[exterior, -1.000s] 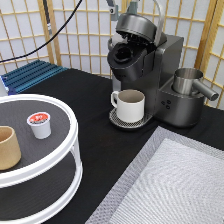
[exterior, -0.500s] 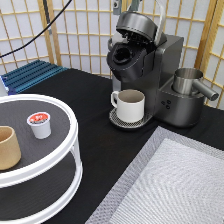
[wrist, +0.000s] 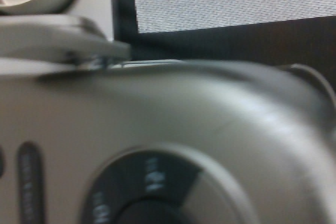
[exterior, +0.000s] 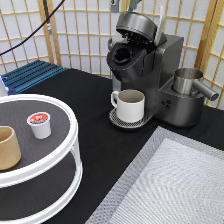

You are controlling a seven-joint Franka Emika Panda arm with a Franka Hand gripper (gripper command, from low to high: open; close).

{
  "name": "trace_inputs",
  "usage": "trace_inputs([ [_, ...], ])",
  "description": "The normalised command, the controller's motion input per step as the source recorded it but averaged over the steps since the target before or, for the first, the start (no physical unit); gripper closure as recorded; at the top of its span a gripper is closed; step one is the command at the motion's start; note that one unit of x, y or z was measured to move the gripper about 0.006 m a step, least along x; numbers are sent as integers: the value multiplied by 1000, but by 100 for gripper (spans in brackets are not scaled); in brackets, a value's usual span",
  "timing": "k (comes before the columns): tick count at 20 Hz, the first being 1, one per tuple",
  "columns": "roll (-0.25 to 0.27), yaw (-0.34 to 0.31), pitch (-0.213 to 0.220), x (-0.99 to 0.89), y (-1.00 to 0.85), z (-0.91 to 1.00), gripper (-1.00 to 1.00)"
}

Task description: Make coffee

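Nearest the camera, toward the exterior view's bottom left, a white two-tier round stand (exterior: 70, 131) carried a tan handleless cup (exterior: 9, 148) at its left edge and, just beside it, the coffee (exterior: 39, 124), a small white pod standing upright with its red foil top facing up, untouched on the upper tier. To the exterior view's right lay a grey mat (exterior: 170, 185) on the black table (exterior: 100, 150). Farther back, a white mug (exterior: 130, 105) sat on the drip tray of the coffee machine (exterior: 155, 75), whose lid (exterior: 137, 22) stood raised with the brew chamber open and, as far as could be seen, no pod in it. The gripper (exterior: 116, 4) showed only as a sliver at the exterior view's top edge, right above the raised lid; whether its fingers were spread or pressed together could not be told. The wrist view was filled by the machine's grey top, so the hand sat close over it. The pod lay well apart from the gripper, down and toward the exterior view's left, its axis vertical.
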Motion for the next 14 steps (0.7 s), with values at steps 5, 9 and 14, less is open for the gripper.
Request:
trace_inputs([
  [5, 244, 0, -47, -150, -878, -33, -100],
  [9, 179, 0, -65, -384, -854, -299, -100],
  [14, -58, -60, -148, -598, -646, -451, -100],
])
